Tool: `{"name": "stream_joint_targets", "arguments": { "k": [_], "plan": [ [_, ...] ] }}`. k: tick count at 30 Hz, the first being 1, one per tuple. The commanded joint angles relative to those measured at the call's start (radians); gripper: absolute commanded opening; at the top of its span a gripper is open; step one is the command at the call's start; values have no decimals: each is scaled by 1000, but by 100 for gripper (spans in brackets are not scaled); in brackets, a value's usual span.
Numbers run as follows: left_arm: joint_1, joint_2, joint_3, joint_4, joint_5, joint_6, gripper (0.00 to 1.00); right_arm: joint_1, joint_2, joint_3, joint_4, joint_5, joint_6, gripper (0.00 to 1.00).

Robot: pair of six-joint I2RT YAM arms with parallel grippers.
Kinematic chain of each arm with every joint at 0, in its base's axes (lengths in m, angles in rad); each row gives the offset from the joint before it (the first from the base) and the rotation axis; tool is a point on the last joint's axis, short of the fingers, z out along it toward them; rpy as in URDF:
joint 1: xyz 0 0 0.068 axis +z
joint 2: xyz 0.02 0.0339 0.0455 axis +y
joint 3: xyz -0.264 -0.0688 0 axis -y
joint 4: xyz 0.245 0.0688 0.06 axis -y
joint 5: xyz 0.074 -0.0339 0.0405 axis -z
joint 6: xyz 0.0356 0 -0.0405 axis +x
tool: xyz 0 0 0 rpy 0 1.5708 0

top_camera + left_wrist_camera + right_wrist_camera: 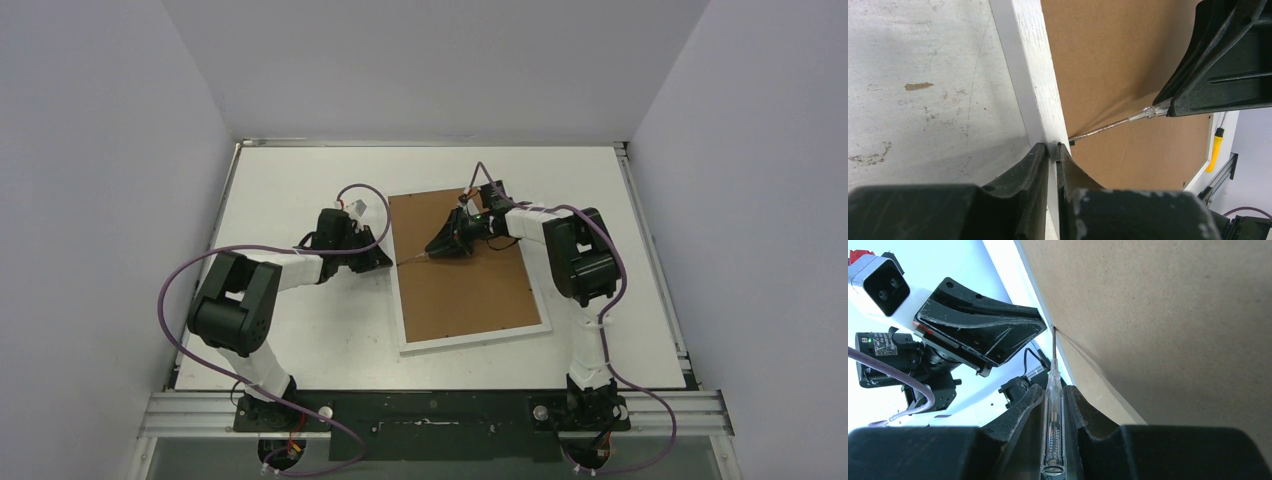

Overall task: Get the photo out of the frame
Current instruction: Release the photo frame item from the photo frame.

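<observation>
On the white worktop (300, 330) I see the frame (470, 338) lying face down, its brown backing board (460, 290) uppermost; the photo itself I cannot see. My left gripper (1052, 146) sits at the frame's left border with its jaws drawn nearly together; whether they pinch the white edge I cannot tell. My right gripper (1054, 390) is clamped on a clear-handled screwdriver (1054, 410), whose tip meets the seam between the backing board and the border.
</observation>
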Motion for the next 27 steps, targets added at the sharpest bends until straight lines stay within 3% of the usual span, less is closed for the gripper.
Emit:
{"name": "stream_joint_targets", "arguments": {
  "k": [1,14,27],
  "plan": [
    [-53,45,34,73,31,-9,6,126,34,-20,61,19,42,5],
    [-73,45,21,95,28,-32,4,171,4,-9,98,33,107,5],
    [-86,32,4,102,-2,-52,4,240,-111,138,-189,242,48,5]
  ]
}}
